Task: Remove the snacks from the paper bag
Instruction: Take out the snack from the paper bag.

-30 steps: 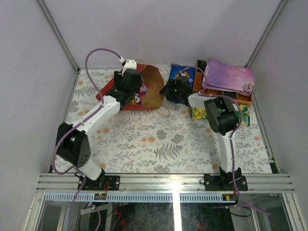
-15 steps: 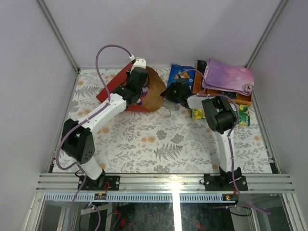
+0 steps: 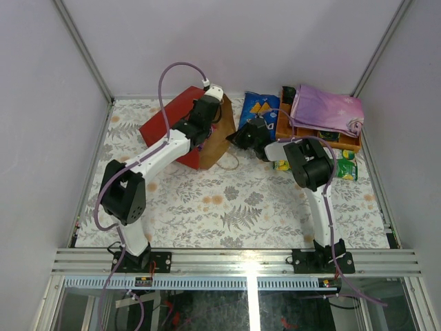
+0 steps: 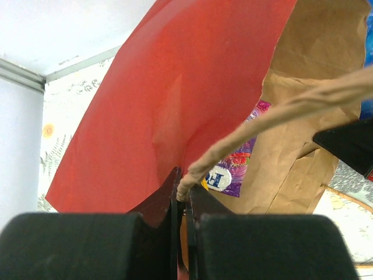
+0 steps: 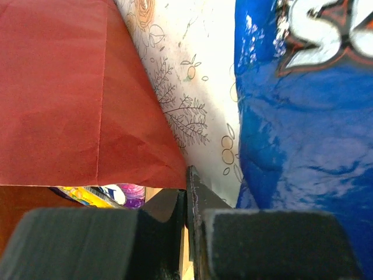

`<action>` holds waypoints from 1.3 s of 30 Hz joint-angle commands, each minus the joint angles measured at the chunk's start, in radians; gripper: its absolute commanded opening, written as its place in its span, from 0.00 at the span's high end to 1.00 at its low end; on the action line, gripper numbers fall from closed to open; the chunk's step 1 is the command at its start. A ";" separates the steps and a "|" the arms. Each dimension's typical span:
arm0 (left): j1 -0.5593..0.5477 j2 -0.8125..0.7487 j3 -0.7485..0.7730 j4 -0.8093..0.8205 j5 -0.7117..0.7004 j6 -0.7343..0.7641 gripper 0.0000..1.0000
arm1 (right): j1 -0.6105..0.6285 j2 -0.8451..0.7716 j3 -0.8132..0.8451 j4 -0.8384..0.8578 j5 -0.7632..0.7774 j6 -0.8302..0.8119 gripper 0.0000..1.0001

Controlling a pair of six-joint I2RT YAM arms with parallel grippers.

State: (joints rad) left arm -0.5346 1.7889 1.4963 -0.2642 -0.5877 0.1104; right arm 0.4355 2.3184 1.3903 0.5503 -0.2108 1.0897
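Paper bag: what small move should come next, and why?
Probably spread the pincers apart to widen the mouth: the left pincer pinches the paper bag at its rim, the right pincer seems to pinch the opposite edge, and a purple packet lies inside.

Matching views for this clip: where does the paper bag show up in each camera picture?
Top external: the paper bag lies at the far left-centre of the table, partly under the left arm.
Left wrist: the bag's red wall fills the middle, with its brown inside to the right.
Right wrist: its red outside fills the upper left.
Shared landmark: the floral table cover beside the bag.
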 commanded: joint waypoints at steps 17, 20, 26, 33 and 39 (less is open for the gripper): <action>0.162 0.038 -0.043 0.122 0.167 0.222 1.00 | 0.068 -0.076 0.105 -0.173 0.100 -0.083 0.06; 0.180 0.041 -0.042 0.124 0.163 0.221 1.00 | 0.085 -0.262 -0.207 0.079 0.232 0.001 0.04; 0.214 -0.012 -0.102 0.164 0.191 0.199 1.00 | 0.176 -0.409 -0.329 0.157 0.340 0.017 0.03; 0.234 -0.041 -0.128 0.166 0.213 0.187 1.00 | 0.208 -0.174 -0.053 0.150 0.171 0.076 0.20; 0.233 -0.007 -0.078 0.128 0.189 0.145 1.00 | 0.213 0.009 0.224 -0.023 0.089 0.083 0.23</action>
State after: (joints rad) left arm -0.3138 1.7721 1.3830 -0.1459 -0.3626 0.2996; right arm 0.6422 2.2597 1.4960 0.6033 -0.0647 1.1503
